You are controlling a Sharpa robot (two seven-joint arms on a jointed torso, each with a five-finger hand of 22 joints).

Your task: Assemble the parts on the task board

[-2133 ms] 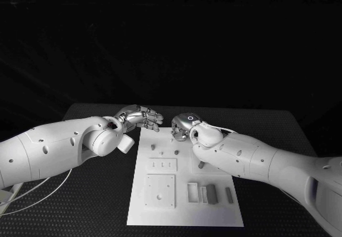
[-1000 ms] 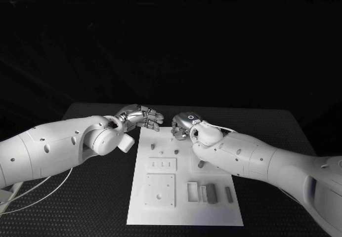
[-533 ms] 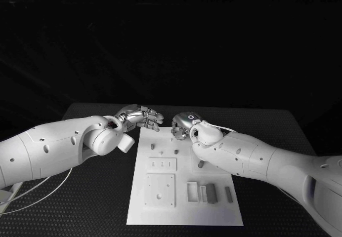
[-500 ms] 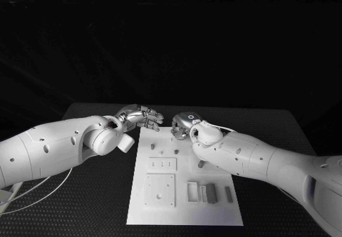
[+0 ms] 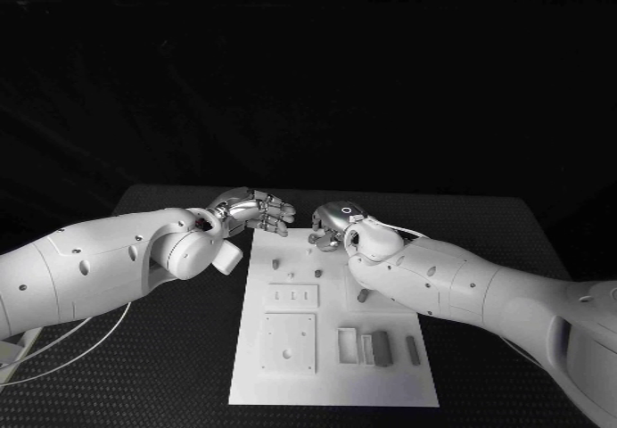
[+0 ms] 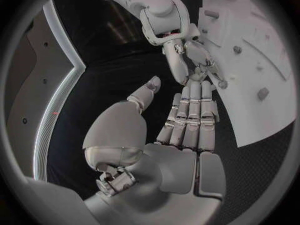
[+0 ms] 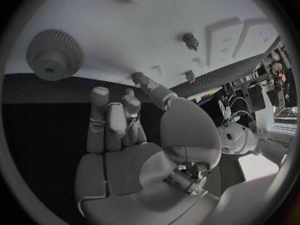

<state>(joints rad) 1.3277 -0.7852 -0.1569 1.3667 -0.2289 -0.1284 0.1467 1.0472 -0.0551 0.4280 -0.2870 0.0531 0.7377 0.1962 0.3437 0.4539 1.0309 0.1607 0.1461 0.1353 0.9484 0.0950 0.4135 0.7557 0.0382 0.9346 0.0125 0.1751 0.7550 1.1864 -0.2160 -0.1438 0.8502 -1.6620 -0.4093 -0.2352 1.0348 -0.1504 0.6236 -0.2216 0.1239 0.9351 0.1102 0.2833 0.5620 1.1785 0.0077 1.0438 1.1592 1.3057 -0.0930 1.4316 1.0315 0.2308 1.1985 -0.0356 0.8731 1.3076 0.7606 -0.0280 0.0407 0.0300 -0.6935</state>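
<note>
1. Lying flat down the middle of the black table [image 5: 154,357], the white task board [image 5: 328,357] carries most of its grey parts loose or unseated: two open white trays and two grey bars [image 5: 378,349] rest side by side near its near edge, right of a square plate [image 5: 288,343].
2. Toward the board's far edge, small pegs [image 5: 276,265] stand or lie apart from each other, and a toothed gear [image 7: 55,54] sits on the board near that far edge in the right wrist view.
3. Nothing looks stacked or mated, so I judge the assembly at an early stage, with most of the fitting left to do.
4. The right robot hand [image 5: 337,226] hangs over the board's far edge with fingers curled inward; the right wrist view shows its fingers [image 7: 111,120] bent toward the palm with nothing between them.
5. The left robot hand [image 5: 258,212] hovers at the board's far left corner, fingers [image 6: 190,115] laid together and straight, thumb apart, holding nothing.
6. Both hands are close together there, fingertips near but, as far as I can tell, not touching.
</note>
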